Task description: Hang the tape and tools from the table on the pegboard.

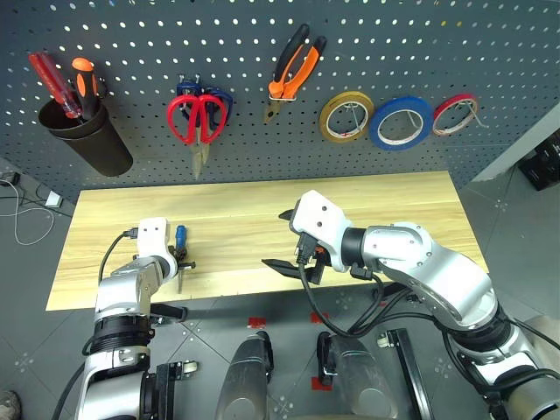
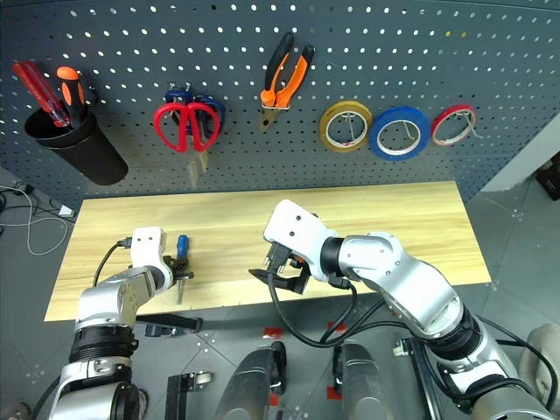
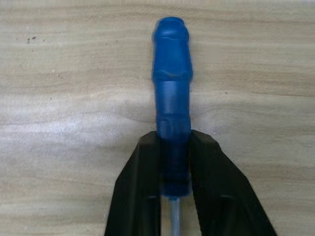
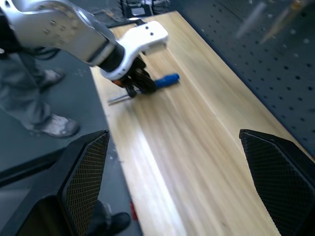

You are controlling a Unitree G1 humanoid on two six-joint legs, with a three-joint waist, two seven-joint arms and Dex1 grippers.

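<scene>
A slim blue-handled screwdriver [image 1: 180,236] lies flat near the left front of the light wood table [image 1: 394,210]. My left gripper [image 3: 174,137] is shut on the lower handle of the screwdriver [image 3: 171,98], with its metal shaft running back between the fingers. My right gripper [image 1: 282,239] hovers open over the table's front middle, holding nothing; its view looks along the table toward the left gripper [image 4: 140,83]. On the pegboard [image 1: 437,44] hang the blue tape [image 1: 401,122], the orange-and-black pliers [image 1: 293,70] and the red-handled scissors [image 1: 196,118].
A yellow tape ring [image 1: 346,116] and a thin red one [image 1: 455,114] flank the blue tape. A black cup [image 1: 83,131] at the board's left holds red and orange screwdrivers. A person's shoes [image 4: 54,125] stand on the floor beside the table's left end.
</scene>
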